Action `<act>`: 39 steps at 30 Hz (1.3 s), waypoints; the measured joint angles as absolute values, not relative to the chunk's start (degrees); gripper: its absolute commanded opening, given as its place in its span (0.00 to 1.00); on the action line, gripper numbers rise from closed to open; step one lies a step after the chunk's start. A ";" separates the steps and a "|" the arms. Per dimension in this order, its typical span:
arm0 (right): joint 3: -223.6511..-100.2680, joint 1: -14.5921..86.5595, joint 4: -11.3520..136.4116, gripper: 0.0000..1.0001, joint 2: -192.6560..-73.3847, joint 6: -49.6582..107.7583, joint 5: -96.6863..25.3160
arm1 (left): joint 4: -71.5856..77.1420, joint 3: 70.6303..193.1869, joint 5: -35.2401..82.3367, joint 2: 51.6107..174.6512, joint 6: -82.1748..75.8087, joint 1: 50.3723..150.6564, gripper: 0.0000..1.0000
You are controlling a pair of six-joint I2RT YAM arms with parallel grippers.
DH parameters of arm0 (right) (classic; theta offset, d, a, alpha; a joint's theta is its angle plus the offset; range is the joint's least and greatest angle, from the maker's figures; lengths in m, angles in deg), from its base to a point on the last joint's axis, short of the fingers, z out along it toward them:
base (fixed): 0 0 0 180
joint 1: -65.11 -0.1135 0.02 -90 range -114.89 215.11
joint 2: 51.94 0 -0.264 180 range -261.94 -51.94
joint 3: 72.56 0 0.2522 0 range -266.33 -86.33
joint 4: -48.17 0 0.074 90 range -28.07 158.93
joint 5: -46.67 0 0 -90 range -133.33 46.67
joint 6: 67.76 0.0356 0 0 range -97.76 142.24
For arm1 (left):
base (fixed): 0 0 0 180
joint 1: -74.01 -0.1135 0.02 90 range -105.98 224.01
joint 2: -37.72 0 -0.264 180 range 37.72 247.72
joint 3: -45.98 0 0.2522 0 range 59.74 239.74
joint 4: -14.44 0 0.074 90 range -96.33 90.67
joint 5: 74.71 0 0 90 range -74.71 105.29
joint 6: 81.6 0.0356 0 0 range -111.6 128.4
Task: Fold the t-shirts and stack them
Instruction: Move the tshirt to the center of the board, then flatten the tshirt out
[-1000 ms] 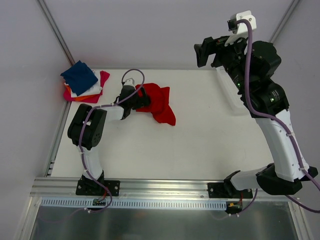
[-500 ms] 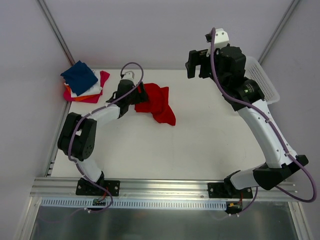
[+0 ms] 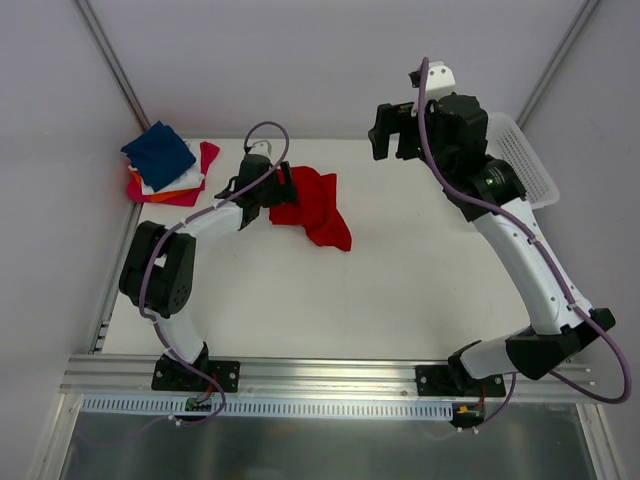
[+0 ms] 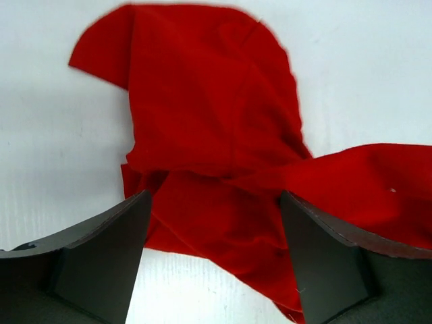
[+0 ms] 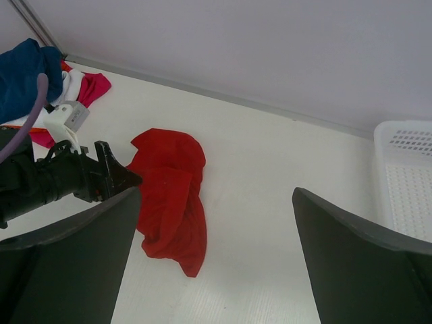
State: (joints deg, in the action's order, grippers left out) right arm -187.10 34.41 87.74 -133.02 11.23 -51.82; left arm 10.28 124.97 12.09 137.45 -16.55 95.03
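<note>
A crumpled red t-shirt [image 3: 312,205] lay unfolded on the white counter [image 3: 400,290], toward its far left. The left gripper [image 4: 214,199] sat low at the shirt's left edge, fingers apart with cloth between them but nothing clamped. Folded shirts [image 3: 165,172] sat stacked in the far left corner, a navy one [image 3: 158,150] on top. The right gripper [image 3: 393,130] hung high over the far edge, spread wide and empty — a white mesh basket [image 3: 525,160] stood at the far right.
</note>
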 measured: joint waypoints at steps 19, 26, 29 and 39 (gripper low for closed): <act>-185.83 35.61 87.87 0.99 -133.00 12.78 -50.13 | 3.92 123.44 10.12 137.32 -19.37 94.92 0.68; -185.83 35.75 87.87 0.99 -133.02 12.85 -49.68 | 3.00 122.30 8.72 136.53 -19.79 94.90 0.68; -185.83 35.79 87.87 1.00 -133.02 12.85 -49.57 | 2.81 121.76 8.63 136.53 -19.79 94.51 0.67; -183.73 36.03 87.30 1.00 -133.08 12.69 -50.59 | 2.41 122.39 8.85 138.85 -19.74 92.63 0.66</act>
State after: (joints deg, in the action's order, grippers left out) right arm -183.73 36.03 87.30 -133.08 12.69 -50.59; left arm 2.41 122.39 8.85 138.85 -19.74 92.63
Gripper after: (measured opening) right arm 0.993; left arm 0.664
